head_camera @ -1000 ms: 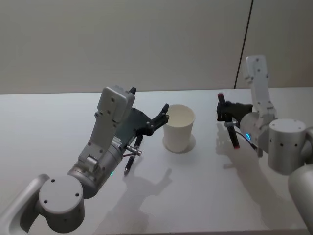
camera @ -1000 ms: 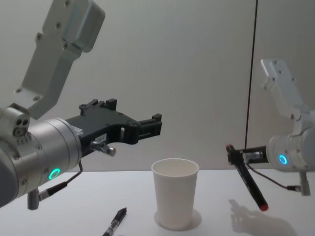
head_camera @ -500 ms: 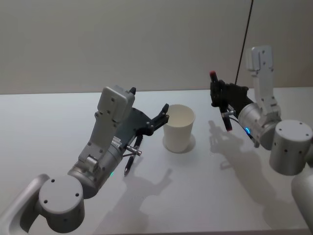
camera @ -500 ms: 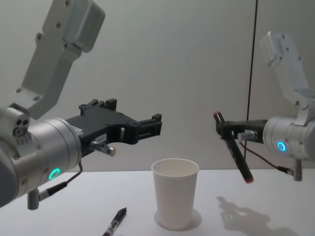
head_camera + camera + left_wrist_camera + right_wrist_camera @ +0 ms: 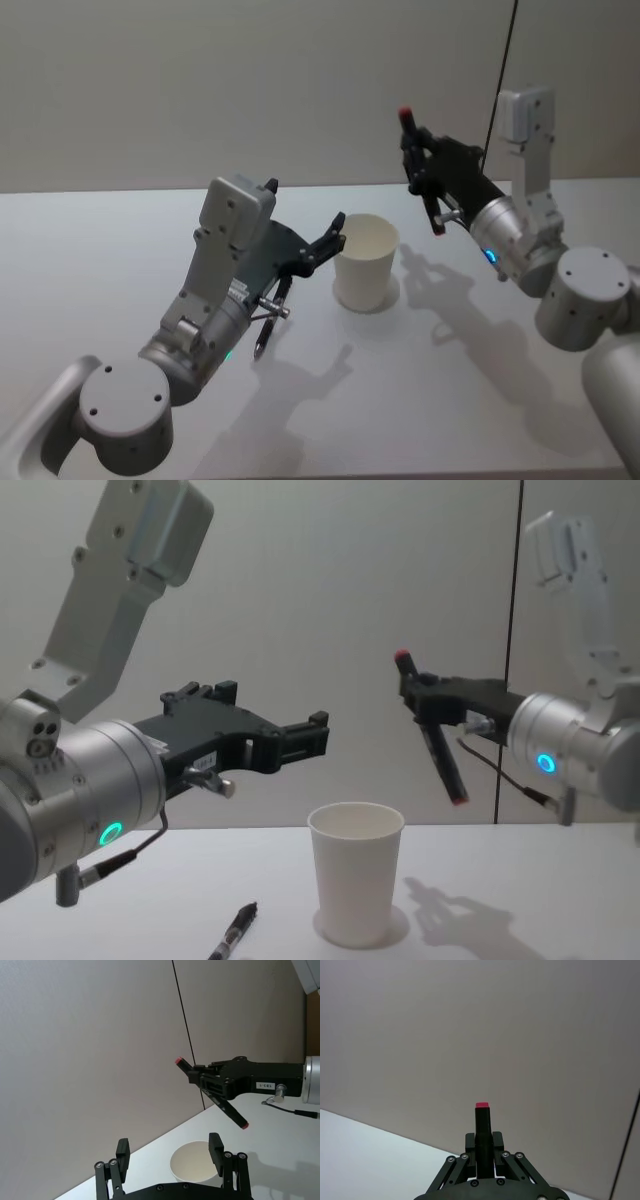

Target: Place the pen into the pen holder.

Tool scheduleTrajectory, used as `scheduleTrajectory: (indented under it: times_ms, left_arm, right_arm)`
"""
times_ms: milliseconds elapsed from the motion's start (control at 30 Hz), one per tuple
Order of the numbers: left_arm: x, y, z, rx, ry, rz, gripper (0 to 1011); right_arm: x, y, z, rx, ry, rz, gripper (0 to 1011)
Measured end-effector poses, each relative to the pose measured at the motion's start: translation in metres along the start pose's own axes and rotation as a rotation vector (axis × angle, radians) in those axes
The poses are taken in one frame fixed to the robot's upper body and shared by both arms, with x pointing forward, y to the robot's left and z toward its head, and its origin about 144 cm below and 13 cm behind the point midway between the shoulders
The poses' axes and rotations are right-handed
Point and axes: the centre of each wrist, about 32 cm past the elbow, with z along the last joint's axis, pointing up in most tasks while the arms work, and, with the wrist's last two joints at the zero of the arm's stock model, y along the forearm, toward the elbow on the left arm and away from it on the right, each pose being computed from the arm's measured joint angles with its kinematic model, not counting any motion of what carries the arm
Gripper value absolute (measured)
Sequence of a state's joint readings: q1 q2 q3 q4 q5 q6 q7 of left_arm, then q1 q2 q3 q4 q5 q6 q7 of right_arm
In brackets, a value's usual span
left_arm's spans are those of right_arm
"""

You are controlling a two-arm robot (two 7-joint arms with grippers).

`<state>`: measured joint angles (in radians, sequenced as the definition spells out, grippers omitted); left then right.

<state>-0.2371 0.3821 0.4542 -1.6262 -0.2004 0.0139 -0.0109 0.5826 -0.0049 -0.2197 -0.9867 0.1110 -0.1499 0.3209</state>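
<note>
Gripping a black pen (image 5: 446,765) with red ends, the right claw (image 5: 428,705) is hovering in the air over the counter (image 5: 450,400). Its fingers are pinching the barrel in its upper half, as the right wrist view shows. The pen is slanting: its upper red end is leaning toward the robot's left, and its lower red end is pointing down and to the right. In the chest view that lower end is sitting higher than the rim of the pen holder (image 5: 355,880) and a little to its right, touching nothing.

The pen holder — a plain white paper cup — is standing upright on the counter between the two arms, with its mouth open.

The left claw (image 5: 278,715) is hanging just to the cup's left with its fingers spread wide and nothing between them. The chest view is showing it above rim level and apart from the cup. In the left wrist view the cup's mouth is lying between the two fingertips, farther off.

A second dark pen (image 5: 233,935) is lying flat on the counter — left of the cup, beneath the left arm.
</note>
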Motion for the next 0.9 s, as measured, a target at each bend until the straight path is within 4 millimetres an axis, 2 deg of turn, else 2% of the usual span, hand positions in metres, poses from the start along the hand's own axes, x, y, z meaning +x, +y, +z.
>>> scheduleTrajectory:
  times_ms: [433,900]
  left_arm:
    - [0.0,0.0,0.0,0.0,0.0,0.0,1004]
    - [0.0,0.0,0.0,0.0,0.0,0.0,1004]
  right_arm:
    - [-0.007,0.02,-0.019,0.122,-0.012,0.092,185]
    - [-0.016,0.033,-0.04,0.167,0.0,0.141,185]
